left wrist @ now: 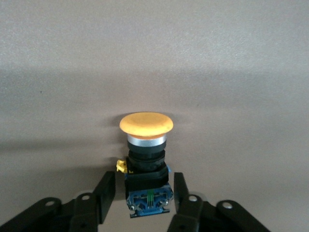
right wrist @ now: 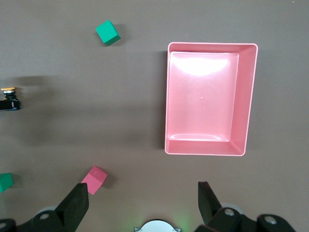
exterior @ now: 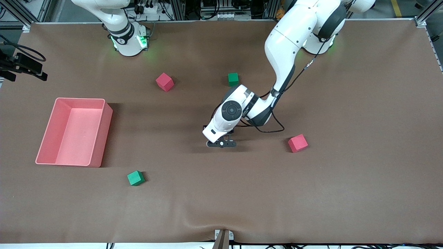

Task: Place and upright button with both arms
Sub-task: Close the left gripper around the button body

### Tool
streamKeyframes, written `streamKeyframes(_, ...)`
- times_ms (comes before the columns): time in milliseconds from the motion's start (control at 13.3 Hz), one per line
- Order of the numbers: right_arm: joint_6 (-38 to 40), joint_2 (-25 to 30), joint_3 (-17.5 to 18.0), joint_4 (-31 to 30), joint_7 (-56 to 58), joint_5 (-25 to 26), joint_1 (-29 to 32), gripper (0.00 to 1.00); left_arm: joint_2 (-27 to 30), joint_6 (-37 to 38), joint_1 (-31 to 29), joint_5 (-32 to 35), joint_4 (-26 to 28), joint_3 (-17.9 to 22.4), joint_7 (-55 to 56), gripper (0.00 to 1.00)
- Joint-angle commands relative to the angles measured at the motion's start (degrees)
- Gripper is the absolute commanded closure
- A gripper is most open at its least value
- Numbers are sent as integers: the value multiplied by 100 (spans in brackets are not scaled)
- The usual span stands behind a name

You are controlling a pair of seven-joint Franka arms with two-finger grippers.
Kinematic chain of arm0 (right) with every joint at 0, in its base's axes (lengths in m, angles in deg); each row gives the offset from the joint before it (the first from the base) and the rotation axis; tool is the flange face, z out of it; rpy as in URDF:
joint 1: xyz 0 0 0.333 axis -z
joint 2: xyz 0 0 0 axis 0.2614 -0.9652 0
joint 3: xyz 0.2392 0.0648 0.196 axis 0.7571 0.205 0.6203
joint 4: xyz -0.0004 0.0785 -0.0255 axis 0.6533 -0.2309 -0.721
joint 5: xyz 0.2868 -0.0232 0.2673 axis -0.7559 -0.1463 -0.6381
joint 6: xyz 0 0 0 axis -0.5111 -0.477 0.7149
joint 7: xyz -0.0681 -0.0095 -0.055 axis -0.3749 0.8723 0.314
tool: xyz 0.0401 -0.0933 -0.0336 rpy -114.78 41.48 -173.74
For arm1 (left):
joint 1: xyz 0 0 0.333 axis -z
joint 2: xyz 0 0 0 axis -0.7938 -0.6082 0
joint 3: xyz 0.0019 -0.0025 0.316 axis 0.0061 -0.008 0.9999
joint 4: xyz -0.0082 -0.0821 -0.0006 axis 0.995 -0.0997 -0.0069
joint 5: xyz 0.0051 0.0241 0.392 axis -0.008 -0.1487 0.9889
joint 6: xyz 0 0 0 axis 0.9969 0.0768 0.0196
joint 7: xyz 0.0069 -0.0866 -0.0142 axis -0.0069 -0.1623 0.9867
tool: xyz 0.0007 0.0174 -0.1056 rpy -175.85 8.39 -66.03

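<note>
Left wrist view shows the button [left wrist: 146, 145] lying on its side on the matte brown cloth, its smooth, domed orange cap pointing away from the left gripper [left wrist: 144, 203]. Below the cap come a silver ring, a black cylindrical body and a blue block of contacts. The gripper's black fingers [left wrist: 105, 195] stand on either side of the body's base, narrowly apart; whether they actually press it is hard to tell.

Front view hides the button under the left arm's white wrist, which is bent low over the middle of the table [exterior: 346, 193]. The right gripper [right wrist: 144, 203] hangs high near its own base, fingers spread wide and empty, the arm waiting.

Around lie four foam blocks with soft matte faces: a red cube [exterior: 164, 82] and a green cube [exterior: 233, 79] nearer the bases, another red cube [exterior: 297, 143] toward the left arm's end, another green cube [exterior: 135, 178] closer to the front camera. A glossy pink rectangular bin [exterior: 100, 138] sits toward the right arm's end.
</note>
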Motion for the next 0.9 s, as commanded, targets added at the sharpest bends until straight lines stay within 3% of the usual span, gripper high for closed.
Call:
streamKeyframes(0, 77, 43, 86, 42, -75, -67, 114, 0, -89, -60, 35, -78, -120, 47, -75, 66)
streamKeyframes(300, 86, 52, 51, 42, -66, -14, 132, 0, -11, -43, 35, -78, -102, 47, -22, 95)
streamKeyframes(450, 173, 61, -2, 43, -22, -5, 184, 0, 147, -7, 9, -52, -93, 47, -22, 97)
streamKeyframes(600, 209, 61, 6, 51, -4, -14, 229, 0, 314, -7, -26, -69, -85, 47, -5, 93)
streamKeyframes(825, 209, 61, 6, 78, 4, -14, 229, 0, 630, 1, -35, -34, 3, 266, 433, 98)
